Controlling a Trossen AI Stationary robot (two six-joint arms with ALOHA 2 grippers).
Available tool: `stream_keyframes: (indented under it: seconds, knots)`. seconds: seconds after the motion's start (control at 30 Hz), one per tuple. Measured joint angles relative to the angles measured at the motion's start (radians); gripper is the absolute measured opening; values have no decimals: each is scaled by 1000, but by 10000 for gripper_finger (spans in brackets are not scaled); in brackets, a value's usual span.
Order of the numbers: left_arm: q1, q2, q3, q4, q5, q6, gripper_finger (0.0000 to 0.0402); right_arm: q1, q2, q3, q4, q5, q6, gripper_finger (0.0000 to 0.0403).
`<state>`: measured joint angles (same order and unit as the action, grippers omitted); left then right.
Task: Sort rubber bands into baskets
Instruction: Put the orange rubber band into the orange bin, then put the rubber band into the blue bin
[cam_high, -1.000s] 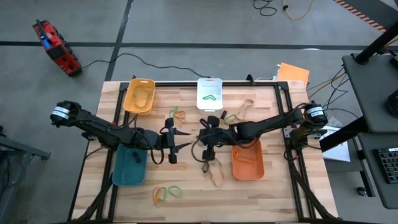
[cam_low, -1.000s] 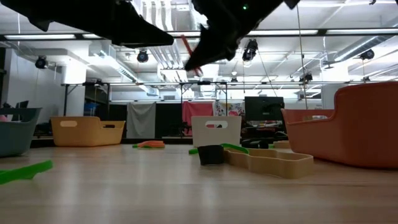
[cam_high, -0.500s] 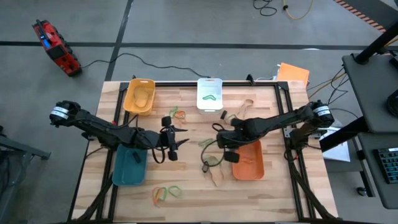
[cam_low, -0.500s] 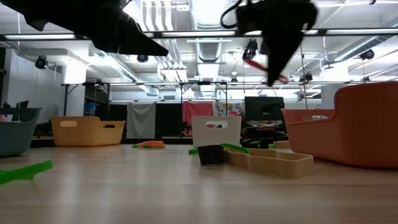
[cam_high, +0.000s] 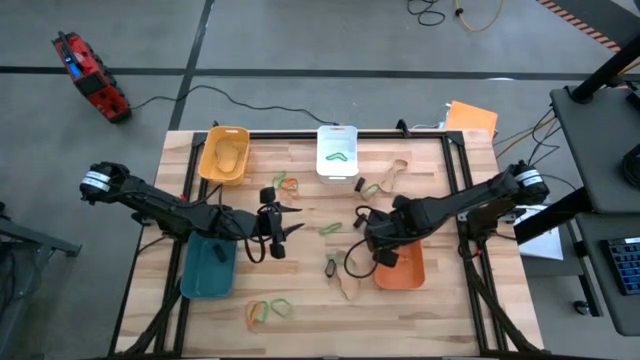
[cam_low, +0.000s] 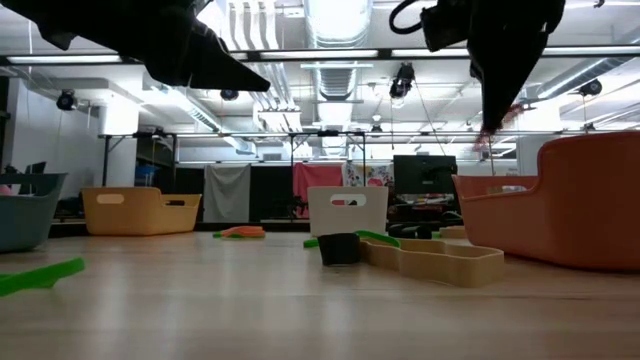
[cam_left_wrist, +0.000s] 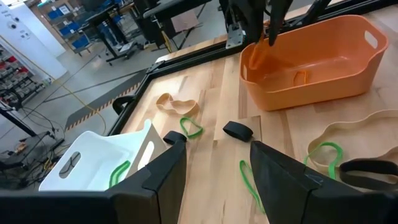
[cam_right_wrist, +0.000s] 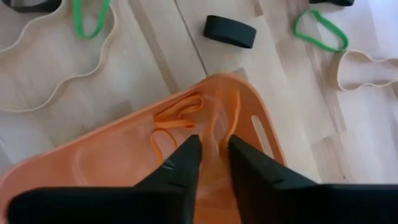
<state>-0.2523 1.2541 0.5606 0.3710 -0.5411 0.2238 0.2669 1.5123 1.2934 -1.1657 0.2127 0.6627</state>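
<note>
Orange plastic fills the right wrist view: the right end effector (cam_right_wrist: 211, 158) hangs directly over the orange basket (cam_high: 399, 264), its fingers set narrowly apart with an orange rubber band (cam_right_wrist: 219, 124) stretched between them and dangling toward the basket floor. Whether the band is gripped or already slipping free cannot be told. Orange bands (cam_right_wrist: 171, 121) already lie in the basket just below the fingertips.

Well to the far side of that end effector, across the middle of the desk (cam_high: 300, 300), the left end effector (cam_high: 283, 223) hovers with its fingers wide and nothing between them, beside the teal basket (cam_high: 210, 265).

As a judgement, the sorting is partly done. The white basket (cam_high: 337, 152) holds a green band (cam_high: 338, 156), and the yellow basket (cam_high: 224, 155) holds something pale, probably tan bands. The teal basket shows little that can be made out.

Plenty is left. Loose on the desk between the two end effectors lie a green band (cam_left_wrist: 250, 180), a black band (cam_left_wrist: 237, 130) and a large tan band (cam_left_wrist: 339, 140). Beyond the right end effector, toward the white basket, sits another tan band (cam_left_wrist: 177, 104) with a green one (cam_left_wrist: 192, 127) next to it. A small cluster of mixed bands (cam_high: 268, 311) waits near the desk's front edge, and another cluster (cam_high: 285, 182) near the yellow basket.
</note>
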Motion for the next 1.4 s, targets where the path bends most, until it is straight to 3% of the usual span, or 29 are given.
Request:
stream_keyframes:
  seconds: [0.3,0.43,0.57,0.77,0.93,1.1,1.4]
  knots:
    - [0,0,0,-8,0,-10,162,18,-1,0,4,71,21,168]
    - [0,1,0,-24,0,-35,162,18,-1,-1,64,186,-29,186]
    - [0,1,0,-67,0,-99,162,17,-1,-22,241,256,-188,196]
    - [-5,1,1,-224,16,-278,162,17,-1,-133,673,260,-512,199]
    - [-7,-14,92,-576,239,-446,162,13,0,-238,923,260,-667,199]
    - [-13,-2,201,-859,468,-585,162,-5,0,-325,1103,259,-720,199]
    - [-56,3,263,-981,533,-670,162,-12,-1,-368,1157,259,-717,199]
